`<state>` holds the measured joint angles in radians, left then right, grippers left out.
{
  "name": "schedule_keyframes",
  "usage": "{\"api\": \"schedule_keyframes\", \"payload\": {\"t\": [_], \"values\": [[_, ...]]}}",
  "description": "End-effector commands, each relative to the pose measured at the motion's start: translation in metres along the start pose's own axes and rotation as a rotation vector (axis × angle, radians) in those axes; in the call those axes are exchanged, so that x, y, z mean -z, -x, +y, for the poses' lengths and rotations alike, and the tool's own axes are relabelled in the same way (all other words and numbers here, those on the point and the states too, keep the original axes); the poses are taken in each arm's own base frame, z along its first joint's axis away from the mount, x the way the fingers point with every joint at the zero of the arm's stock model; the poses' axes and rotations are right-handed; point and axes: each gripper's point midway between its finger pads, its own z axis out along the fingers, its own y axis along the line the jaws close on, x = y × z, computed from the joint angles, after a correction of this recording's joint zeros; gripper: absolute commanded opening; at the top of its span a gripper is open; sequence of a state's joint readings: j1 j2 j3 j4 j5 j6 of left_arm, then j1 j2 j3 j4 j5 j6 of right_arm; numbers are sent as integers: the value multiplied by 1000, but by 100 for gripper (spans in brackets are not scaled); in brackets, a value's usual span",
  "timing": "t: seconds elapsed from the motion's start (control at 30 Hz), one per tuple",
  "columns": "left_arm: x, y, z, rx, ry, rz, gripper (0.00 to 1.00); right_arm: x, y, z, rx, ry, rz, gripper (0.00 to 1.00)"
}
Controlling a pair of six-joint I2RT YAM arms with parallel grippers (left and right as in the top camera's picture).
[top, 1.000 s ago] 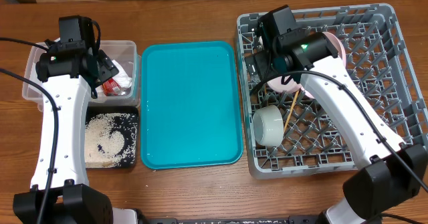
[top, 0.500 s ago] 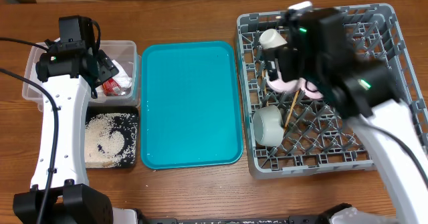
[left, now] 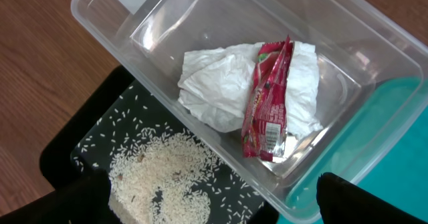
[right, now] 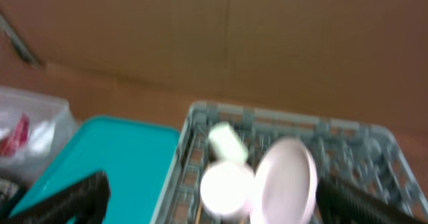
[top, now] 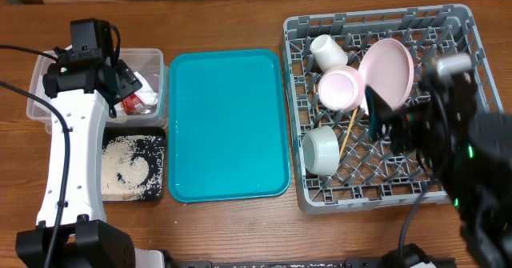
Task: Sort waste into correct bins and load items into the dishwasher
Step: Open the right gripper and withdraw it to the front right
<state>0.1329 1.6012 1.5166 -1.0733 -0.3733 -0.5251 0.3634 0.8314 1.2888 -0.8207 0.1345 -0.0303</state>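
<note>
The grey dishwasher rack [top: 472, 28] holds a pink plate [top: 390, 68] on edge, a cream cup [top: 329, 50] lying on its side, two pale bowls [top: 341, 88] [top: 322, 150] and chopsticks [top: 350, 132]. My right gripper [top: 390, 122], blurred, hangs open and empty over the rack's middle. In the right wrist view the gripper [right: 210, 182] frames the plate [right: 287, 180], a bowl [right: 227, 190] and the cup [right: 227, 142]. My left gripper [left: 212, 184] stands open above the clear tub [left: 374, 43], which holds the red wrapper [left: 267, 100] and the napkin [left: 207, 83]. Rice [left: 160, 177] lies in the black tray [left: 87, 127].
A large teal serving tray [top: 228, 124] with nothing on it lies between the bins and the rack. The clear tub [top: 48, 84] sits behind the black tray [top: 156, 140] at the left edge. Brown wooden tabletop [top: 240, 228] runs along the front.
My right arm has swung from the rack's back left corner toward the right front, uncovering the cup, bowl and plate. The left arm has not moved.
</note>
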Motion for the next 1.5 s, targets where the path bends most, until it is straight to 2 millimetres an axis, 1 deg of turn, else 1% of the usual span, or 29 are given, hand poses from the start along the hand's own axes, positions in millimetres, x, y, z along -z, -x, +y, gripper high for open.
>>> {"api": "schedule_keyframes", "payload": {"t": [0.0,0.2,0.27,0.37,0.6,0.87,0.97,1.2,1.33,1.47], "values": [[10,8,0,31,-21,-27,100,6,-27,1,-24,38,-81,100],[10,8,0,31,-21,-28,100,25,-61,3,-33,105,-324,100],[10,8,0,31,-20,-27,100,27,-70,-4,-81,90,-392,100],[10,8,0,31,-21,-27,100,27,-81,-11,-143,75,-466,100],[10,8,0,31,-21,-27,100,19,-94,-12,-203,103,-587,100],[10,8,0,30,-21,-27,100,14,-111,-14,-203,102,-661,100],[10,8,0,30,-21,-27,100,11,-119,-16,-207,91,-668,100],[10,8,0,31,-20,-27,100,-7,-143,-18,-219,83,-610,100],[10,8,0,31,-20,-27,100,-25,-172,-19,-232,71,-504,100],[10,8,0,31,-21,-27,100,-37,-197,-19,-247,57,-393,100]]}}
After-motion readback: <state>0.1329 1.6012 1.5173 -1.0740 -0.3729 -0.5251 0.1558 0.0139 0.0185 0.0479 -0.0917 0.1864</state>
